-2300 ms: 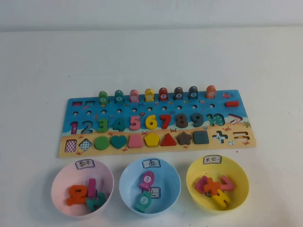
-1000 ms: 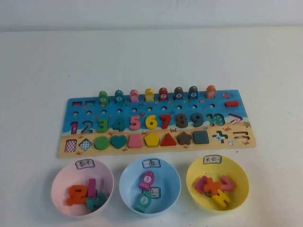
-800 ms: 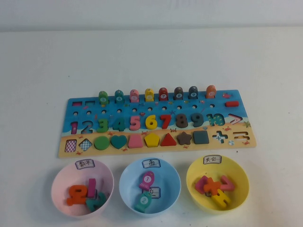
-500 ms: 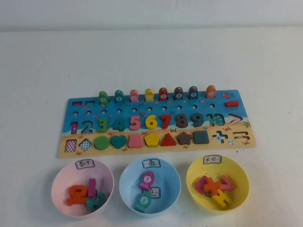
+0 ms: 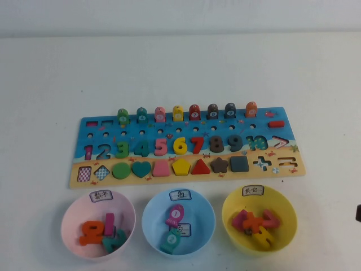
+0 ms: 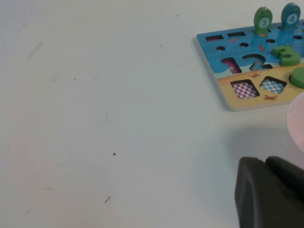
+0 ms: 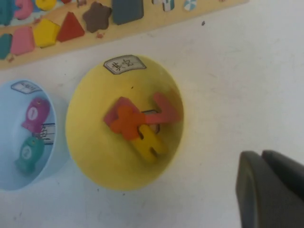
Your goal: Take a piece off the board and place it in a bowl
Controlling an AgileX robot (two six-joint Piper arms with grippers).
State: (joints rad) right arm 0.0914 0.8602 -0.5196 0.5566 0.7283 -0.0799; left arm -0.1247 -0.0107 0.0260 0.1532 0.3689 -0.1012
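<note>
The puzzle board lies mid-table with a row of fish pegs, coloured numbers and shape pieces. Below it stand a pink bowl, a blue bowl and a yellow bowl, each with pieces in it. My right gripper is shut and empty, above the table beside the yellow bowl; a dark bit of it shows at the high view's right edge. My left gripper is shut and empty, off the board's left corner, out of the high view.
White table all round. The pink bowl's rim shows next to the left gripper. The blue bowl and the board's shape row show in the right wrist view. Open table lies left of the board.
A dark bit of my right gripper has come into the high view at its right edge. Board, bowls and pieces have not moved.
</note>
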